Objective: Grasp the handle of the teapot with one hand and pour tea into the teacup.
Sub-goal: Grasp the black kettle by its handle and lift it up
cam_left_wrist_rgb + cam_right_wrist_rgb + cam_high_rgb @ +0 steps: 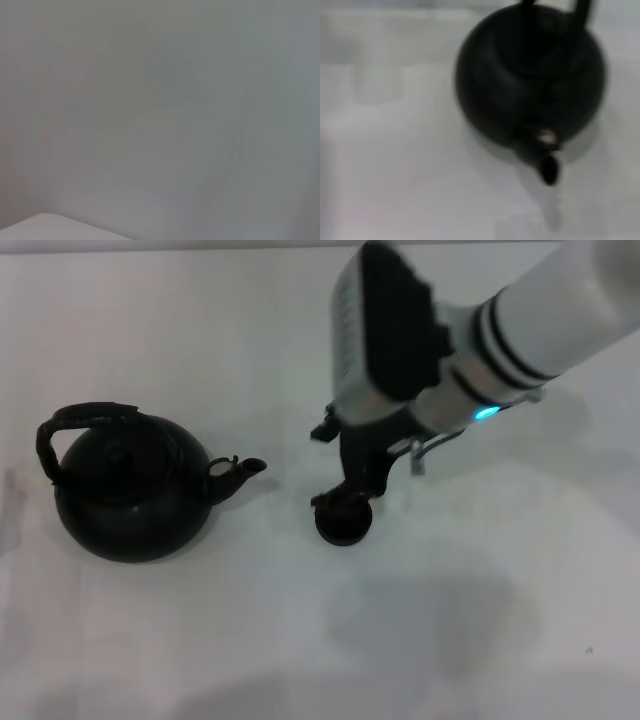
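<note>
— One pot, one cup, both on white table (200, 640). Positions?
— Teapot (130, 490) upright at robot's left, arched handle (75, 425) over knobbed lid, short spout (240, 472) aimed toward teacup (343, 521). Clear gap between spout tip and cup.
— Right gripper?
— Right gripper (350, 492) reaching in from upper right on white wrist with lit blue-green light, black fingertips down at teacup, at or on its far rim. Contact with cup: cannot tell. Finger spread: wide open.
— Right wrist camera?
— Teapot at upper right, much bare table, spout (542, 160) pointing toward lens, handle partly cut off at frame edge. No fingers in that shot.
— Left gripper?
— Out of sight. Only blank pale surface on left wrist camera.
— Teapot handle gripped?
— Untouched. Well apart from right gripper.
</note>
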Robot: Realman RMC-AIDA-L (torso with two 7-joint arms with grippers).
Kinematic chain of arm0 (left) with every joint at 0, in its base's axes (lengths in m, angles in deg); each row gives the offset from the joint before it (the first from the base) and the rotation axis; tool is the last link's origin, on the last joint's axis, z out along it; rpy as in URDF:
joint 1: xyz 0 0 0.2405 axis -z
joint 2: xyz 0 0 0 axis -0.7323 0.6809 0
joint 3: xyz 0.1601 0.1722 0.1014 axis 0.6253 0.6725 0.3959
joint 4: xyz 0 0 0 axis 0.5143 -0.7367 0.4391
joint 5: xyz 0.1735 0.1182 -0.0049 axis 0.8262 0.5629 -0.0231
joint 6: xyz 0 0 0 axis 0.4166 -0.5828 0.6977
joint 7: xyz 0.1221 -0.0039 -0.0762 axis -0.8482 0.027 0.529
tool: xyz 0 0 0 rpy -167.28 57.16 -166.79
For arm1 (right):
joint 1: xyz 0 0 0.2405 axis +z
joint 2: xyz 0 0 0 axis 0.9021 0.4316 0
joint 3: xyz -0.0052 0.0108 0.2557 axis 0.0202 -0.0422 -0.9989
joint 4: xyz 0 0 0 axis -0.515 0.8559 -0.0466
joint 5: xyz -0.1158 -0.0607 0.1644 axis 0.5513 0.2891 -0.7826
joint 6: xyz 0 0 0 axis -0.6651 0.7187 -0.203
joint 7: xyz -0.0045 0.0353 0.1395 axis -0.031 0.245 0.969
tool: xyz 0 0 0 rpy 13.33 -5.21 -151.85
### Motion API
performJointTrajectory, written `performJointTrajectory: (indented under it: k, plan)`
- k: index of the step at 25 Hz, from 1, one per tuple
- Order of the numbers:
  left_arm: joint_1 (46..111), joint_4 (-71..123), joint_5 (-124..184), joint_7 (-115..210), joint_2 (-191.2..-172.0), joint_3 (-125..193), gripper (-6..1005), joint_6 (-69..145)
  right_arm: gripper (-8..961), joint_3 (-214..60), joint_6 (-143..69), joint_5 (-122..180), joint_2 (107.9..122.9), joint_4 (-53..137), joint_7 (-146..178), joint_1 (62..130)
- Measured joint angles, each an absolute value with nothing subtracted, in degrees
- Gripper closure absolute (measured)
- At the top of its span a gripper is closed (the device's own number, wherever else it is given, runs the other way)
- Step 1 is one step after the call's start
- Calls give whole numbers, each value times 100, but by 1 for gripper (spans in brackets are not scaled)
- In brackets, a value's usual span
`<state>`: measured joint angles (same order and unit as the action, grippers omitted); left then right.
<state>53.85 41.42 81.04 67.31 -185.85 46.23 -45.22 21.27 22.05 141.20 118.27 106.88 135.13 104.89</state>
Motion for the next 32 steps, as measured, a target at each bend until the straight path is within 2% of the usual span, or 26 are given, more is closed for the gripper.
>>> performJointTrajectory:
  k: [9, 16, 26, 32]
  plan:
    - [5385, 4132, 8104, 6728, -18586, 4623, 244, -4520, 130, 659, 1873, 13723, 11812, 10912, 13171, 9508]
    - [5383, 4132, 8104, 6731, -18586, 4623, 245, -4521, 130, -507, 1355, 10067, 11769, 9888, 10690, 8545]
    - [5316, 4134, 8105, 6593, -18597, 4830, 244, -4522, 130, -1711, 2487, 5228, 11784, 6115, 6468, 8544]
    - [5219, 4133, 8106, 6240, -18586, 5311, 244, -4622, 130, -1731, 2648, 3870, 11791, 5154, 5355, 8591]
